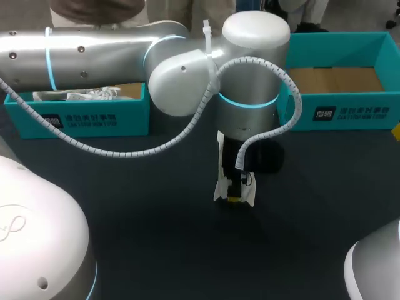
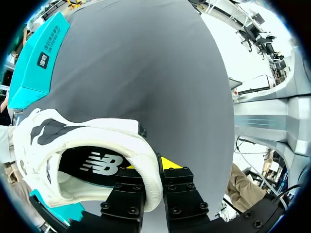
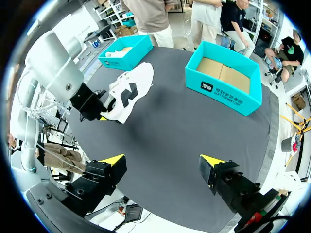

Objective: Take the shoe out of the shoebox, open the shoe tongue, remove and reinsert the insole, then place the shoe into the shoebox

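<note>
**Shoe out of its box, heel pinched in our left fingers, right fingers waiting wide**

Our left fingers are clamped on the padded heel collar of the white shoe, one inside the opening and one outside. The shoe is at the middle of the bench, and we cannot tell whether its sole rests there. Its long axis runs from the heel at those fingers to the toe, which points toward the second teal shoebox holding something white. The teal shoebox showing a brown floor lies off to one side. Our right fingers stand wide apart, holding nothing, well away from the shoe, so we judge the tongue is theirs to reach. A logo sits inside the shoe, a dark mark is on its flank, and each box has a black label. We leave the print unread.
</note>
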{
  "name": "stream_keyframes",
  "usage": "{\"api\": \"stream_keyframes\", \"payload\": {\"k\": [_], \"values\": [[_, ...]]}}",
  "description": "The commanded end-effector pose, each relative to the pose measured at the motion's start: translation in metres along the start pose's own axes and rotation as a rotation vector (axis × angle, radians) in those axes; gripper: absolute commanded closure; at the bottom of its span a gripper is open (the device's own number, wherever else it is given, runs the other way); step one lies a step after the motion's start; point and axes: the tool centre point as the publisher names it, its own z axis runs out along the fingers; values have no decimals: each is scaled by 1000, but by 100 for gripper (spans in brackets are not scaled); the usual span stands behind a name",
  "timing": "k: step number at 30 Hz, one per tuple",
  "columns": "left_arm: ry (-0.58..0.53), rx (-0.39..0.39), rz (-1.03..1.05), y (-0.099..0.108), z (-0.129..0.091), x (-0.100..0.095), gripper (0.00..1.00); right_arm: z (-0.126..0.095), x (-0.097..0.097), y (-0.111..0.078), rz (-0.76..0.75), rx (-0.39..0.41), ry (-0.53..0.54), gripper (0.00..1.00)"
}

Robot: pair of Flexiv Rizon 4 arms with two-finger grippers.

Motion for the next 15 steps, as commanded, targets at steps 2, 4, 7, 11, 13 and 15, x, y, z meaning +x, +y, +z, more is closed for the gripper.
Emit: {"api": "stream_keyframes", "payload": {"k": [2, 4, 7, 11, 13, 15], "values": [[-41, 29, 3, 13, -59, 13, 100, 0, -1, 3, 1, 6, 2, 0], [-47, 33, 26, 13, -70, 16, 100, 0, -1, 3, 1, 6, 2, 0], [-58, 46, 29, 14, -79, 19, 100, 0, -1, 3, 1, 6, 2, 0], [-75, 55, 10, 15, -89, 21, 100, 0, -1, 3, 1, 6, 2, 0], [-77, 58, 12, 15, -90, 22, 100, 0, -1, 3, 1, 6, 2, 0], [-83, 51, -2, 15, -91, 22, 100, 0, -1, 3, 1, 6, 2, 0]]}}
